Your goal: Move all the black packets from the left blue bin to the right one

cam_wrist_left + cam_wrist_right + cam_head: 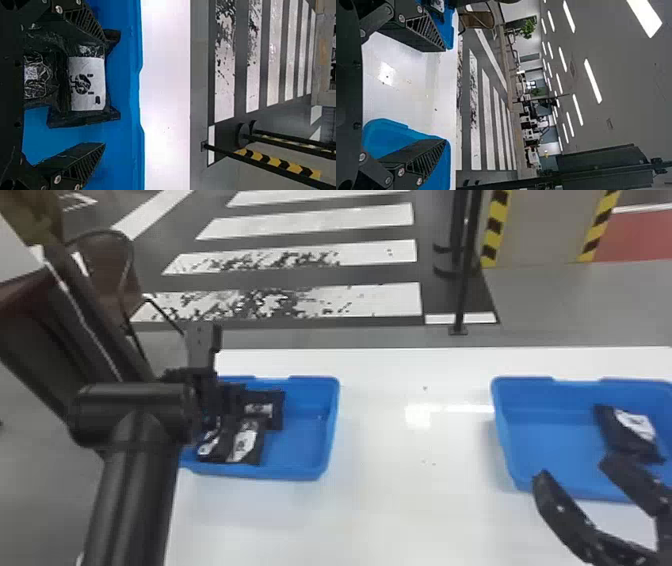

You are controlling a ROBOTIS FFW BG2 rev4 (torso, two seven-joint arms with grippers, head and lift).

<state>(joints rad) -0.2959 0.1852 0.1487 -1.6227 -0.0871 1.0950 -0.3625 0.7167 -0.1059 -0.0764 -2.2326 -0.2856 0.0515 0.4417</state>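
Black packets (pixel 246 442) lie in the left bin (pixel 306 440), one black packet (pixel 635 427) in the right bin (pixel 550 440).

It's bright in here, with rows of white strip lights (pixel 593 81) shining from the ceiling high above the desk (pixel 390 515), the nearest of them glaring plain white. A hard patch of glare (pixel 417 416) sits on the glossy desk, a paler sheen spreading around it. At the desk's left side, the left arm (pixel 132 490) looks dark, catching just dull, soft highlights.
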